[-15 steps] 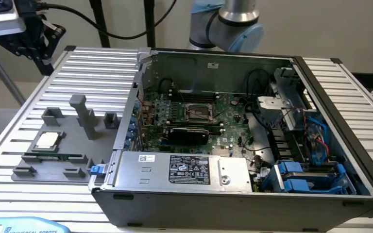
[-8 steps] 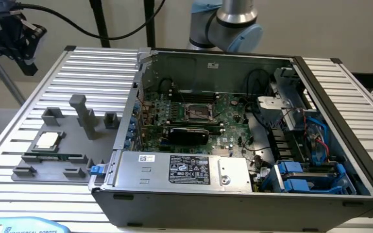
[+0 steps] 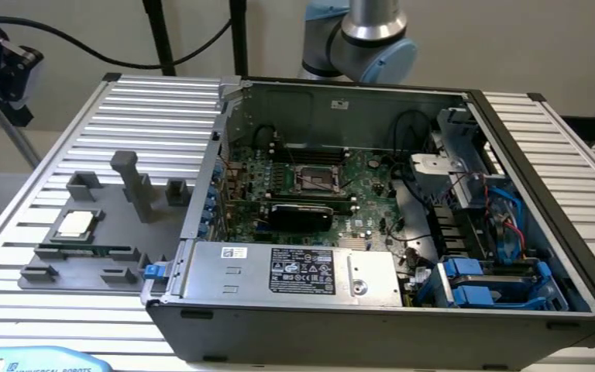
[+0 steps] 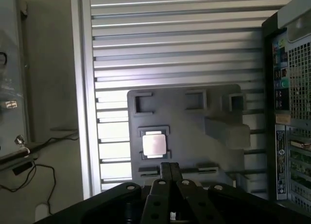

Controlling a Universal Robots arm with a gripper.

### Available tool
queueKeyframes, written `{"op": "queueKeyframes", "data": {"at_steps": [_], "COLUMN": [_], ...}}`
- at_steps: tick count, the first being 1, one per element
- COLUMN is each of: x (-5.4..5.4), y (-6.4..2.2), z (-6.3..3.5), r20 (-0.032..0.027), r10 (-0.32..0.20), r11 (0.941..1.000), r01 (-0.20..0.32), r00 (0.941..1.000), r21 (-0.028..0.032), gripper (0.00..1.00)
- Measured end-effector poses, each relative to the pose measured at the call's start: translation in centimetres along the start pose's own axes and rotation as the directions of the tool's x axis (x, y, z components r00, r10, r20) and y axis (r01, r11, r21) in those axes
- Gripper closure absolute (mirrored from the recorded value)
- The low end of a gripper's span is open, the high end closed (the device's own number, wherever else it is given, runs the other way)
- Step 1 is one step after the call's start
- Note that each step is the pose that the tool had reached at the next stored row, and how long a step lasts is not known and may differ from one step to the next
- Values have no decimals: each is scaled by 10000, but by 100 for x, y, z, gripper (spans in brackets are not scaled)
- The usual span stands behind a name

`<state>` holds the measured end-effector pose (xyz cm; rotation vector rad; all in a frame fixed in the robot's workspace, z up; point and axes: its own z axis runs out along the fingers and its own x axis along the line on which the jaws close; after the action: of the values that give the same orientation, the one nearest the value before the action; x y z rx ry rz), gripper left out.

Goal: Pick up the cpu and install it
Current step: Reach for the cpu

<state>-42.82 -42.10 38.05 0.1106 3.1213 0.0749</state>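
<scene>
A slatted metal table [image 3: 153, 101] carries an open computer case [image 3: 276, 329]. Beside the case, toward the exterior view's left, lies a grey fixture plate [image 3: 75, 267]. The cpu [image 3: 77, 225] lies flat in a square pocket near the plate's outer edge. The gripper [image 4: 170, 166] hangs above the plate, fingers pressed together, holding nothing.

silvery square cpu [image 3: 77, 225] [image 4: 154, 145], flat in grey fixture [image 3: 80, 267]
</scene>
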Motion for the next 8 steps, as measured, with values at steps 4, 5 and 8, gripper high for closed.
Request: {"op": "queueKeyframes", "data": {"at_steps": [4, 5, 8], "x": [91, 92, 93], "y": [-13, -14, -13], "z": [45, 45, 46], "r20": [-39, -43, -43], "r10": [2, 1, 2], "r11": [10000, 10000, 10000], "r01": [-2, -1, -2], "r00": [10000, 10000, 10000], "r21": [2, 4, 3], "gripper": [89, 89, 89]}}
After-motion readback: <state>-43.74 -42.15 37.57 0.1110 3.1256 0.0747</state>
